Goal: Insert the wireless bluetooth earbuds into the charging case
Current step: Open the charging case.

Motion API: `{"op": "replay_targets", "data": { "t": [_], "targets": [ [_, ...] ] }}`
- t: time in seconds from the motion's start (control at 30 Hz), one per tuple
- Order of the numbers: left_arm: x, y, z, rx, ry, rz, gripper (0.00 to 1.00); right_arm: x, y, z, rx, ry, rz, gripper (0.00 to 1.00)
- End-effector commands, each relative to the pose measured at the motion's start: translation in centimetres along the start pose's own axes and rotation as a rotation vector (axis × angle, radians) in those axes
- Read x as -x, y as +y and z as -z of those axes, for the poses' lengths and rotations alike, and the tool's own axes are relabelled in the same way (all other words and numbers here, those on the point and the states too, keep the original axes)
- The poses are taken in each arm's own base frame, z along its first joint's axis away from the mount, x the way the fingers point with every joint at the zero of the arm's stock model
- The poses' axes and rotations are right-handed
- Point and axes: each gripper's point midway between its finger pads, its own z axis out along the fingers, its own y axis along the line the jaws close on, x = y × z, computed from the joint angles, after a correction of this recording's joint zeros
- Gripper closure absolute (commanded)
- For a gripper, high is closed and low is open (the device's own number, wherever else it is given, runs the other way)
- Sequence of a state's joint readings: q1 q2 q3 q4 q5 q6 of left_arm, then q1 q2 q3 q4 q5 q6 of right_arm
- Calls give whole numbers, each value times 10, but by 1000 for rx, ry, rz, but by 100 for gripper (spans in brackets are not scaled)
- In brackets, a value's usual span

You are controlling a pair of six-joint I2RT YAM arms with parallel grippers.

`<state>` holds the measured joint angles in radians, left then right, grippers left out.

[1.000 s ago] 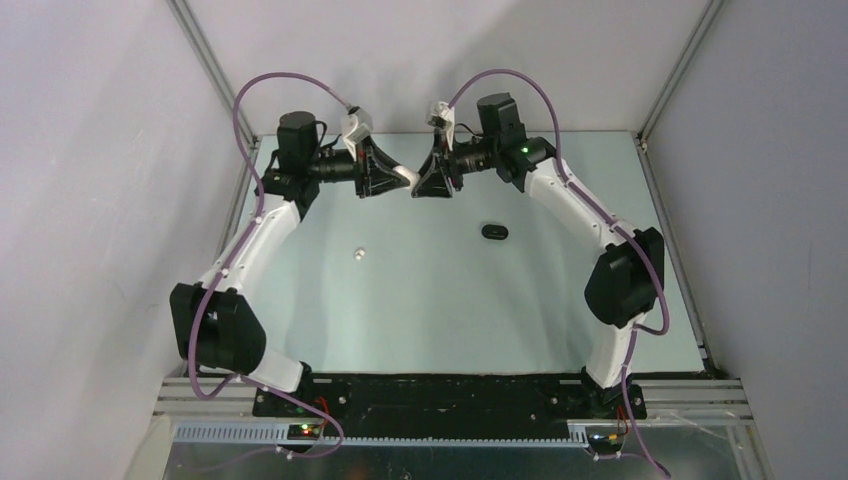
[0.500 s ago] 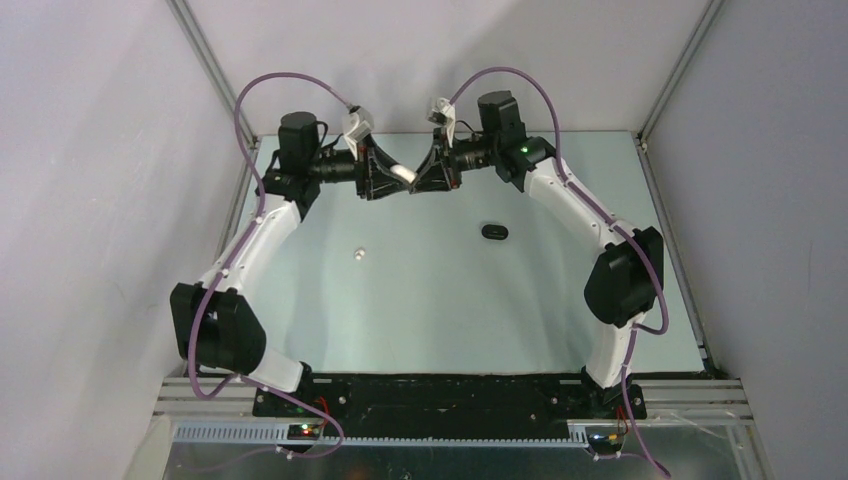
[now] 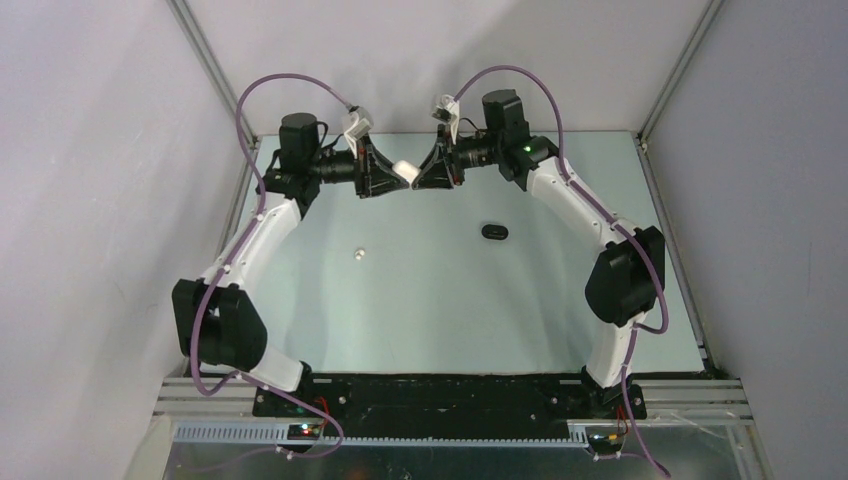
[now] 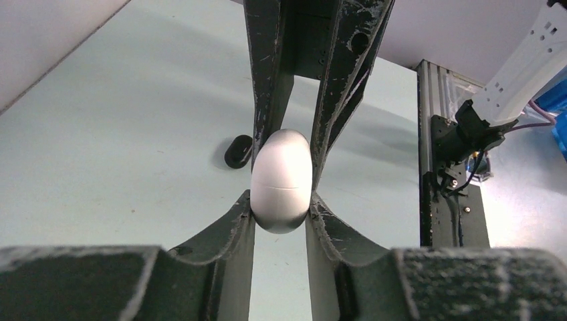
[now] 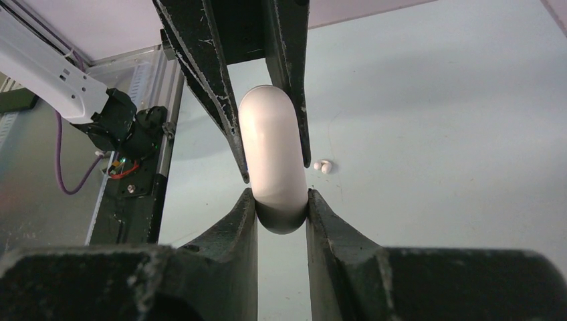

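Table [image 3: 420, 310]: pale green, spans under both arms.

Left arm [image 3: 250, 240], right arm [image 3: 590, 215]: reach to the far middle, wrists turned toward each other, tips meeting above the surface.

Left claw [image 4: 281, 212]: narrow, pinches one end of the white charging case [image 4: 281, 180], both pads touching it.

Right claw [image 5: 281, 204]: narrow too, pinches the opposite end of the same case, pads against both its sides. In each wrist view, other claw's fingers flank the far end.

White charging case: lid shut, seam visible across the middle in left wrist view, hangs between the two claws, off the table.

Black oval case [image 3: 494, 231]: lies flat on the table, nearer the bases than the right claw and somewhat to its right, well apart from it.

White earbuds [image 3: 359, 253]: loose on the table, outside any case, nearer the bases than the left claw and slightly to its left, well apart. Show as two tiny buds side by side in right wrist view, beyond the held case.
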<state>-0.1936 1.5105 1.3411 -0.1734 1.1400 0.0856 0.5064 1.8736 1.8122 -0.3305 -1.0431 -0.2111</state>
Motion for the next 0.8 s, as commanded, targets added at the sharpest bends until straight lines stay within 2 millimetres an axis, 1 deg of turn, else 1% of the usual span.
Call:
{"op": "replay_targets", "data": {
  "t": [0.0,0.07,0.13,0.27,0.4,0.47,0.5,0.53,0.57,0.6,0.63,0.67,0.7,0.73,0.77],
  "targets": [
    [13,-1,1,-8,-15,-17,69,19,12,4,15,-31,53,100],
    [14,-1,1,-4,-17,-15,62,17,12,3,14,-27,55,100],
    [16,-1,2,-3,-19,-20,60,16,13,2,16,-24,53,100],
    [16,-3,1,-12,-19,-13,62,15,14,-1,19,-24,50,100],
    [15,-2,1,-11,-18,-5,60,14,13,-2,17,-24,48,100],
    [15,-3,1,-19,-18,-3,66,14,12,-2,16,-24,47,100],
    [16,-4,1,-24,-19,-3,74,14,11,-1,15,-24,45,100],
    [15,-4,0,-33,-18,5,78,13,12,-2,17,-23,44,100],
    [17,-5,0,-38,-20,3,87,13,11,-2,18,-23,45,100],
    [16,-5,-1,-46,-18,9,91,14,12,-1,23,-26,47,96],
    [16,-5,-1,-50,-19,8,97,15,10,0,23,-28,39,87],
    [16,-5,-1,-55,-19,3,100,18,8,1,18,-36,40,81],
    [16,-6,-1,-59,-19,-1,100,19,5,2,11,-41,12,71],
    [16,-7,-1,-64,-19,-6,100,23,2,3,5,-55,12,67],
    [16,-7,-1,-68,-20,-10,100,24,-3,5,-10,-63,-38,63]
  ]
}}
